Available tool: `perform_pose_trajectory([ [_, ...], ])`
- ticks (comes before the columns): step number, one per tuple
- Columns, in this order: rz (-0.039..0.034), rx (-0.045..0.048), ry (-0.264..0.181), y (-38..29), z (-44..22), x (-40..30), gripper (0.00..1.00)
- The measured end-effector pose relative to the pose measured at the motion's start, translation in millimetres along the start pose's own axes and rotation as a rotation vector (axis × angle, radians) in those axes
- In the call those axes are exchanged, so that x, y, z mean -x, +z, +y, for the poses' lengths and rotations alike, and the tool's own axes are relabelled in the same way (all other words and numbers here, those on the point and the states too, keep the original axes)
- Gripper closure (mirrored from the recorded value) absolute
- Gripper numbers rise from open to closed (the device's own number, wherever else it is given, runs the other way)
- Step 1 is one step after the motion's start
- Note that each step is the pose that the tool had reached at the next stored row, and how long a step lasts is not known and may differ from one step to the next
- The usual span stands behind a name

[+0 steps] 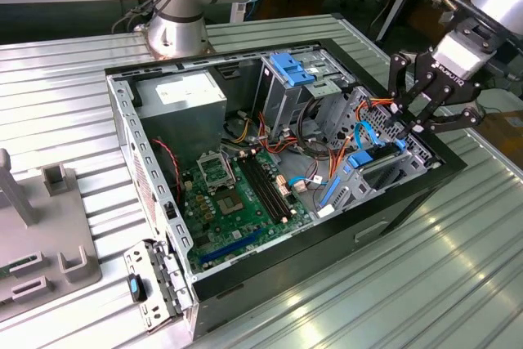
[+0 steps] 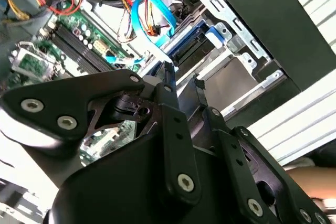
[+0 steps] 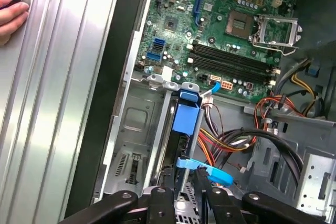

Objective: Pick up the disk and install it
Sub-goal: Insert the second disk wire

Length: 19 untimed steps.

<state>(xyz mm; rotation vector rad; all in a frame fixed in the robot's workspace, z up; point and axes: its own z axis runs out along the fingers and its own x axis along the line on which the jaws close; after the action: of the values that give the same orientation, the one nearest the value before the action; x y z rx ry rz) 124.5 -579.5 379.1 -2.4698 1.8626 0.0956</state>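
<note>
One disk [image 3: 186, 116], blue-railed, stands on edge in the drive bay at the case [image 1: 245, 271] corner | gripper [image 1: 406, 124] pinches its top edge | you should press straight down; keep clear of the cables [image 2: 152, 11]; avoid tilting.

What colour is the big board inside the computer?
Green. The board shows best in the first wrist view.

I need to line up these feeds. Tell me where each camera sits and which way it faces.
Exterior view: off the arm, above the table, looking down into the open computer case; shows the arm base and the gripper over the disk.
First wrist view: on the wrist, looking past the gripper at the disk and motherboard.
Second wrist view: on the wrist, behind the gripper.
All share the gripper.
</note>
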Motion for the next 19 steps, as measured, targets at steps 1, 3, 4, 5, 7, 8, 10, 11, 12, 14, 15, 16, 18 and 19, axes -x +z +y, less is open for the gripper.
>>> perform_pose_trajectory([
  [1, -0.0001, 0.0012, -0.016, 0.1, 0.0, 0.0, 0.7],
  [3, -0.0001, 0.0051, -0.067, 0.2, -0.1, 0.2, 0.7],
  [4, -0.0001, 0.0076, -0.099, 0.2, -0.1, 0.3, 0.7],
  [5, -0.0002, 0.0089, -0.115, 0.3, -0.1, 0.3, 0.7],
  [7, -0.0002, 0.0121, -0.156, 0.4, -0.1, 0.3, 0.7],
  [8, -0.0001, 0.0137, -0.177, 0.4, -0.1, 0.4, 0.7],
  [10, 0.0, 0.0168, -0.216, 0.5, -0.2, 0.8, 0.7],
  [11, -0.0002, 0.0185, -0.239, 0.7, -0.3, 1.1, 0.7],
  [12, -0.0002, 0.0207, -0.267, 0.8, -0.4, 1.5, 0.7],
  [14, -0.0001, 0.0232, -0.299, 0.8, -0.5, 1.8, 0.7],
  [15, -0.0001, 0.0252, -0.325, 0.9, -0.7, 2.0, 0.7],
  [16, -0.0001, 0.0275, -0.354, 0.9, -1.1, 1.9, 0.7],
  [18, -0.0002, 0.0295, -0.38, 0.9, -5.2, 1.5, 0.7],
  [19, -0.0002, 0.0295, -0.381, 0.9, -7.3, 2.0, 0.7],
])
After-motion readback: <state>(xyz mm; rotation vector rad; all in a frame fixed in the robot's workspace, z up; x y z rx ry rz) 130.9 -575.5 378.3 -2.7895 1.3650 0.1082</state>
